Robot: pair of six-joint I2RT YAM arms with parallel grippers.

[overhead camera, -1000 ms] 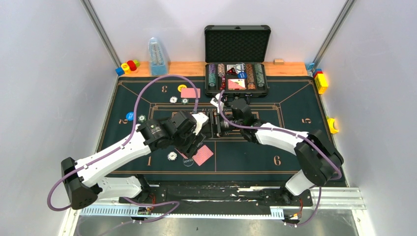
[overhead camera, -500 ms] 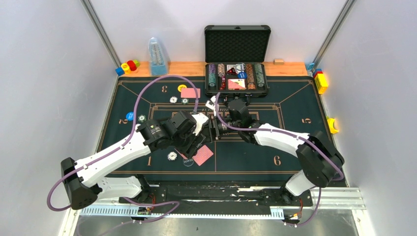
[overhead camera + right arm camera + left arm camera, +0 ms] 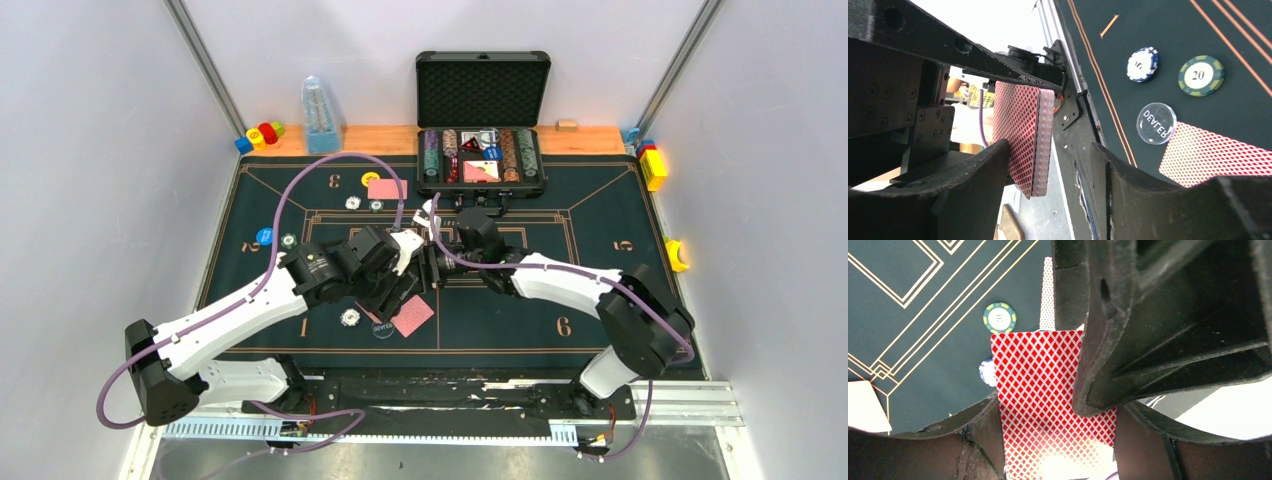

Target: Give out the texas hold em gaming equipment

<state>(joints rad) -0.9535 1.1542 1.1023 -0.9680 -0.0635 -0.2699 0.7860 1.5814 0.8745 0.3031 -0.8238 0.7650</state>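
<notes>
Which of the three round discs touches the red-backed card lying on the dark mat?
The clear round DEALER disc: its edge meets the red-backed card. The blue-white chip and green chip lie apart.

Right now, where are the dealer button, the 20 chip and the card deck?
dealer button (image 3: 1156, 123): right wrist view, middle of the clear disc.
20 chip (image 3: 1201, 75): right wrist view, its white centre label.
card deck (image 3: 1017, 131): right wrist view, red patterned back face.

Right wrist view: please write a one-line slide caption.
Open right gripper straddles the red-backed deck; dealer button, blue chip, green chip and a card on the mat.
</notes>
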